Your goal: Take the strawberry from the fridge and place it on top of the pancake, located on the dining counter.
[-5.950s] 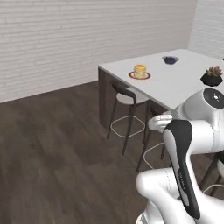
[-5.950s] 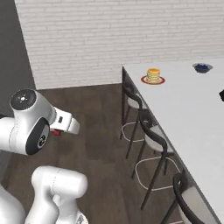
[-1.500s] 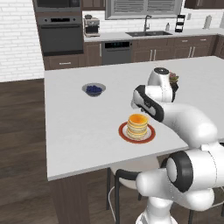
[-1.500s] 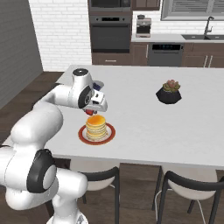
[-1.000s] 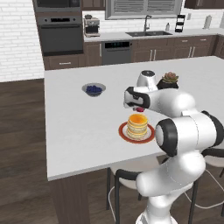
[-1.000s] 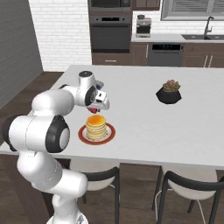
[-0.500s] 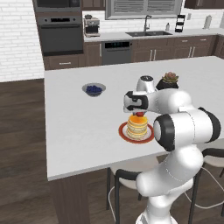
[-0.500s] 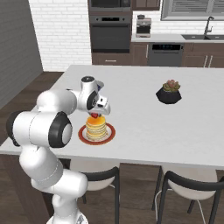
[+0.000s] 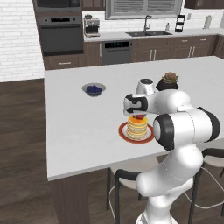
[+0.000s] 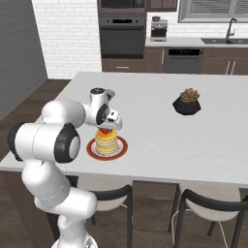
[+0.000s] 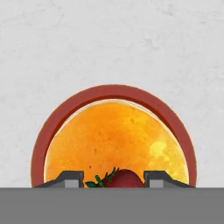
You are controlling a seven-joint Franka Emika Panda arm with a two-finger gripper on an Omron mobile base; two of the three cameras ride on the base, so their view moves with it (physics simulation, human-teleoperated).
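The round, golden, faintly mottled pancake (image 11: 116,144) stack sits on a flat red plate (image 11: 43,135) on the smooth white dining counter (image 9: 74,127). The gripper (image 11: 113,179) stands closed, its tips either side of the glossy red strawberry (image 11: 122,179) held just above the pancake.

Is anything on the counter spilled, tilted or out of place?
Nothing stands out. The pancake sits centred on its plate, the strawberry lies between the gripper fingers above it, and the counter shows no spill.
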